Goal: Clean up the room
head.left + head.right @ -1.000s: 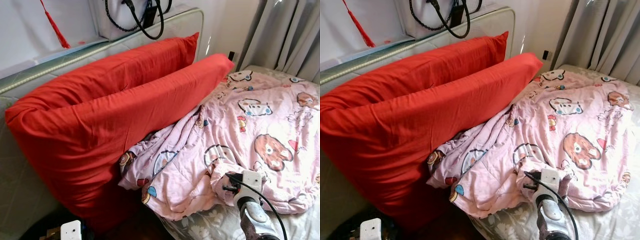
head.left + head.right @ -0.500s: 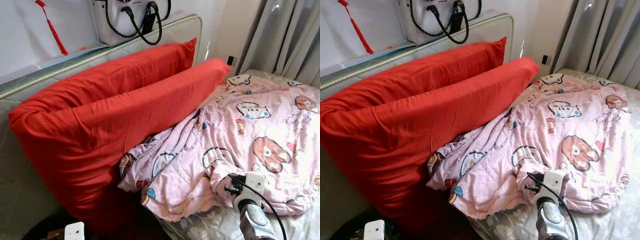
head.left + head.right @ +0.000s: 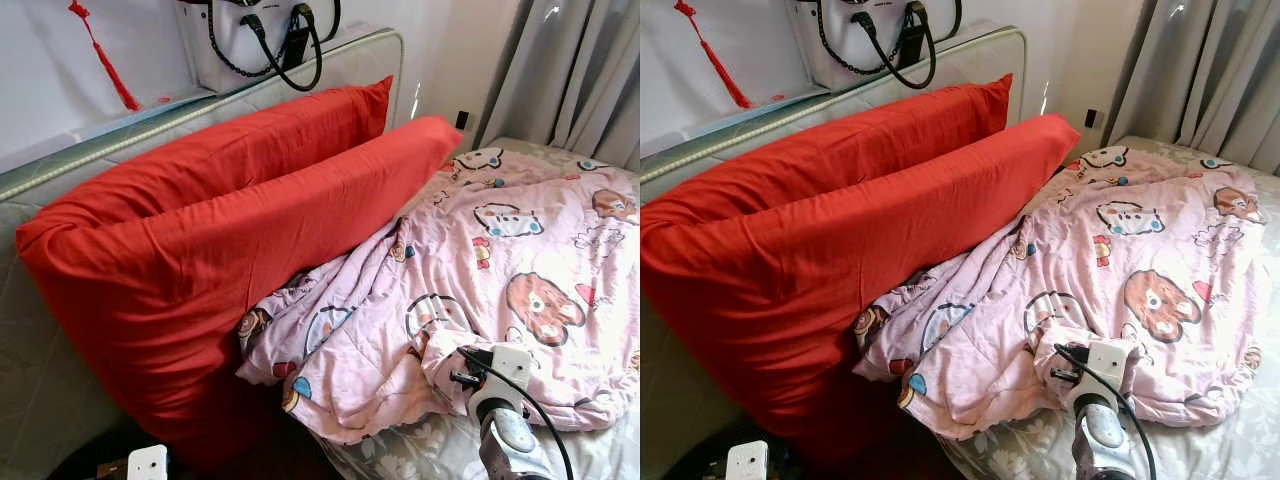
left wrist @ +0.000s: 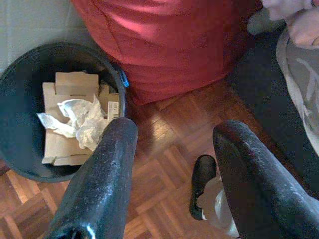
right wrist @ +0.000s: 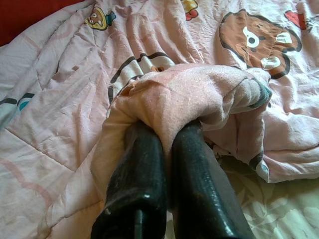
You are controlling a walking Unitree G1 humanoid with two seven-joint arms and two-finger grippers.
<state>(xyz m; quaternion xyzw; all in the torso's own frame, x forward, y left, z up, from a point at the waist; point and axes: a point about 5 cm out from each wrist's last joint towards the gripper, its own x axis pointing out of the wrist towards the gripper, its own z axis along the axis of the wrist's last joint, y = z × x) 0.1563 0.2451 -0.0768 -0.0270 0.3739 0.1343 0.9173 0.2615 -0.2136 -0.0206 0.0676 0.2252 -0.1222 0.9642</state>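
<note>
A crumpled pink cartoon-print quilt (image 3: pixel 500 270) lies across the bed. My right arm (image 3: pixel 500 400) reaches into its near edge. In the right wrist view my right gripper (image 5: pixel 167 144) is shut on a fold of the pink quilt (image 5: pixel 189 94), with cloth pinched between the two black fingers (image 5: pixel 139 169). One long folded red pillow leans against the padded headboard (image 3: pixel 150 125). My left gripper (image 4: pixel 169 139) hangs open over the wooden floor, nothing between its fingers.
A dark bin (image 4: pixel 30 119) holding cardboard and crumpled paper stands on the parquet floor (image 4: pixel 159 169) by the red pillow. A white handbag (image 3: pixel 250 35) sits on the headboard ledge. Grey curtains (image 3: pixel 570 70) hang at the far right. A dark shoe (image 4: pixel 202 177) lies below.
The head camera tilted slightly, so the scene shifted a little. My right gripper keeps its hold on the quilt fold; nothing else visibly moved.
</note>
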